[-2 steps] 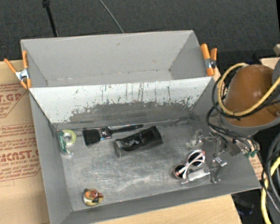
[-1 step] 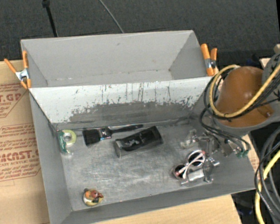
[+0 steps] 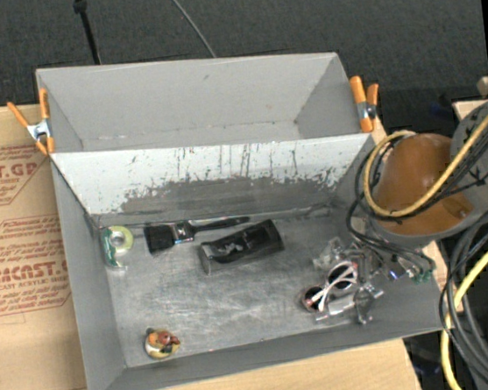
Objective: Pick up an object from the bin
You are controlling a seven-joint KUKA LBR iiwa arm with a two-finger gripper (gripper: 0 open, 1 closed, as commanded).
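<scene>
The claw (image 3: 348, 287) sits low in the near right corner of the bin (image 3: 215, 105), open or shut I cannot tell, and should grip next.

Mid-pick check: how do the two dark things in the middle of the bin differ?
The brush-like tool is long and slim with a shiny metal shaft; the black block is shorter, thicker and all dark. The tool lies along the back wall; the block sits just in front, slightly tilted. Both lie flat on the bin floor, close together.
</scene>
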